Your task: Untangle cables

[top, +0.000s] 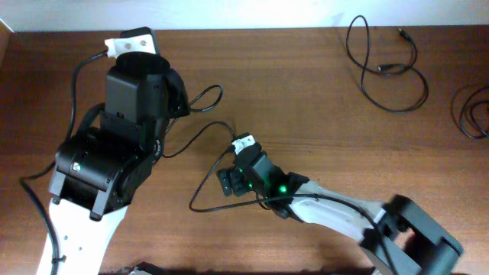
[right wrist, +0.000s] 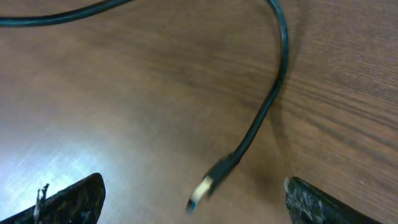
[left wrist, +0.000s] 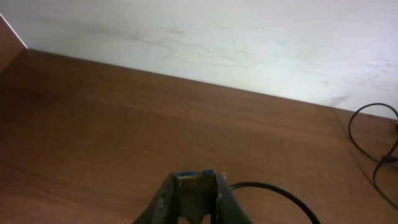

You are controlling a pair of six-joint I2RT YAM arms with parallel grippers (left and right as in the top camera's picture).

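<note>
Wood table, overhead first. The left gripper is up near the far edge, and its fingers can't be made out from here. The loose cable runs from beside the left arm across to the right gripper; the cable that loops out to that gripper's left and back over its arm is its wrist camera's own. The second cable lies in a loose coil well ahead and to the right of the right gripper, apart from everything. The third cable is bunched further right, at the frame's edge.

Left wrist: the fingers are closed. A stretch of the loose cable comes out just beside the right-hand finger; can't tell if it's pinched. The second cable shows far ahead to the right, near the white wall.

Right wrist: the fingers are spread wide and grip nothing. The loose cable's plug lies on the wood between them and touches neither, its metal tip pointing back toward the wrist. From the plug the cable runs ahead, then bends left.
</note>
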